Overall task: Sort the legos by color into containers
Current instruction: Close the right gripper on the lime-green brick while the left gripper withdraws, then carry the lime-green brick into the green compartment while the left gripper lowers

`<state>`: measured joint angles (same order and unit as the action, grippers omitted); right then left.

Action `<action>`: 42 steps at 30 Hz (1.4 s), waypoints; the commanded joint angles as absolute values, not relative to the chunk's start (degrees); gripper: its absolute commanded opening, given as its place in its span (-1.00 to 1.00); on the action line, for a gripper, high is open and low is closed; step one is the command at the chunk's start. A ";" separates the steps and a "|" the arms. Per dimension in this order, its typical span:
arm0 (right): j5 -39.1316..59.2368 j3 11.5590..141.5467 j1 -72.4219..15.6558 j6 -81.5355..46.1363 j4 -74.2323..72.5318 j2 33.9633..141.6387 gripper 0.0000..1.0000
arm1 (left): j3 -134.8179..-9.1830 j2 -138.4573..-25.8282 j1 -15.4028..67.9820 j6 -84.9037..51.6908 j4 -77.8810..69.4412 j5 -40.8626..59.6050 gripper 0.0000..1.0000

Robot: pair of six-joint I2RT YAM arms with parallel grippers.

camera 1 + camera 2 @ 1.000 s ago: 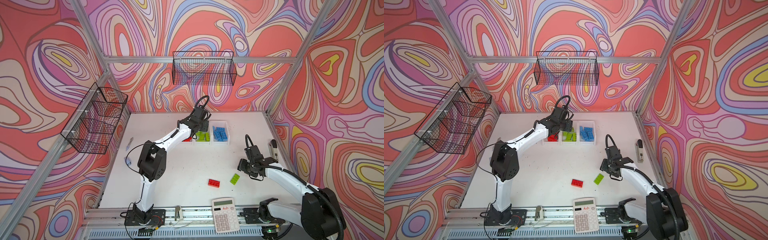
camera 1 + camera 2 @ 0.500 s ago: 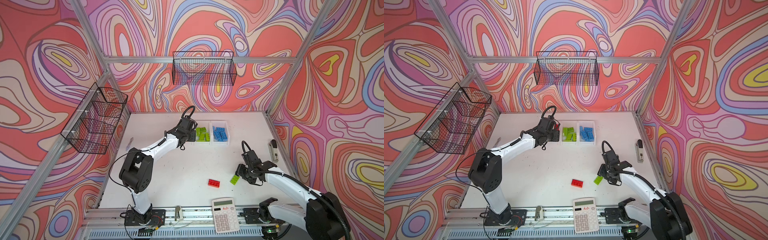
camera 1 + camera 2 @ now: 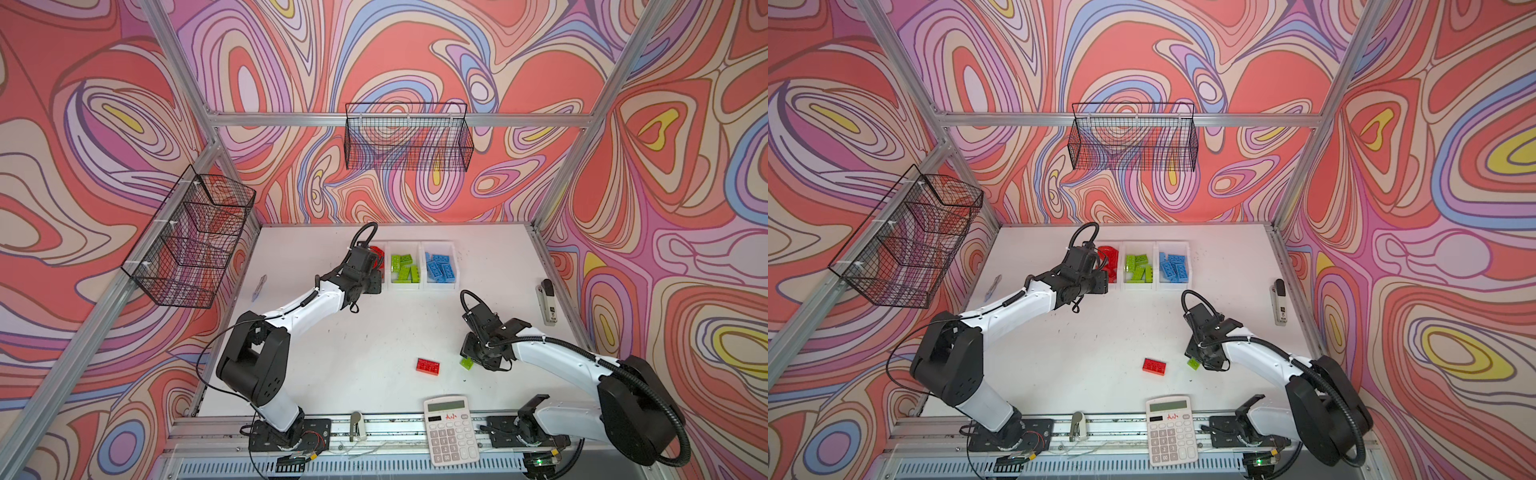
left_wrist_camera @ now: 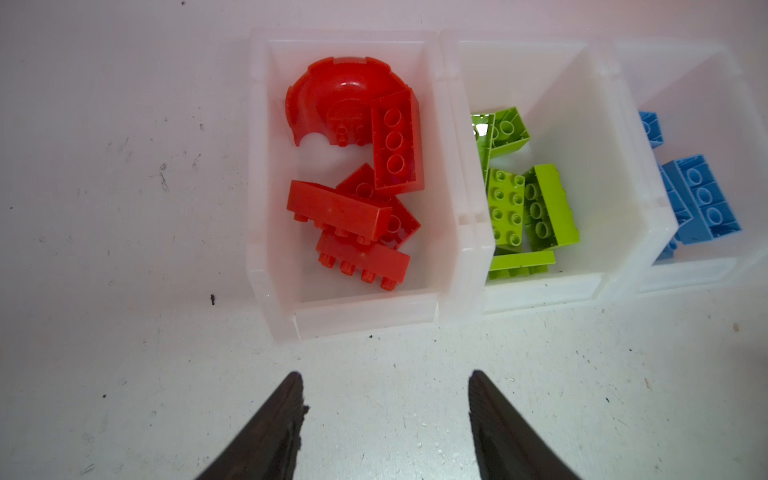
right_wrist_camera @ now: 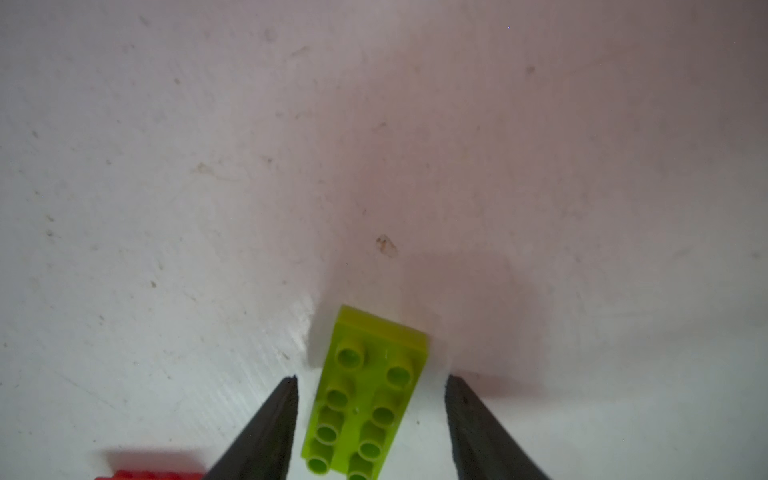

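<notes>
- In both top views the three white containers (image 3: 440, 246) stand in a row at the far side of the table (image 3: 332, 353). Green legos (image 3: 403, 268) lie in the middle one and blue legos (image 3: 440, 268) in the one to its right. Red legos (image 3: 1109, 259) show in the left one in a top view.
- The left gripper (image 3: 372, 284) hangs at the near edge of the left container; its opening is hidden here.
- A loose red brick (image 3: 428, 366) lies near the front, with a loose green brick (image 3: 466, 363) near it. The right gripper (image 3: 470, 357) is down over the green one. A calculator (image 3: 451, 430) lies at the front edge.
- Left wrist view: the left gripper (image 4: 384, 376) stands wide with nothing between its fingers (image 4: 274, 428), over bare table just short of the left container. A red arch piece (image 4: 332, 95) lies among the red legos there.
- Right wrist view: the right gripper (image 5: 372, 378) stands parted around the loose green brick (image 5: 370, 395), which lies studs up on the table. Table shows on each side between brick and fingers (image 5: 266, 432), so nothing is gripped. The loose red brick (image 5: 149, 473) shows at the frame's edge.
</notes>
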<state>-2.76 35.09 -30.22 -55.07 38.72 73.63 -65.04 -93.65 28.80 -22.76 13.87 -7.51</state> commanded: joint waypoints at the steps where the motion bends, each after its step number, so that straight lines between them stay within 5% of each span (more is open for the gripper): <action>1: -5.08 36.70 -31.43 -57.95 39.53 75.27 0.15 | -63.44 -91.78 28.28 -23.82 12.66 -7.12 0.30; 30: -6.37 42.40 -32.96 -59.05 41.77 82.39 -0.26 | -57.19 -90.07 23.81 -25.05 9.31 -3.87 0.27; 42: -18.10 63.24 -32.93 -41.23 40.44 88.21 -0.34 | -56.72 -88.31 23.67 -25.50 11.16 -2.58 0.24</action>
<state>-12.47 58.39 -32.62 -47.94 42.30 85.86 -57.49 -90.87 23.99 -24.69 10.50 -3.62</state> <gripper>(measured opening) 0.345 0.625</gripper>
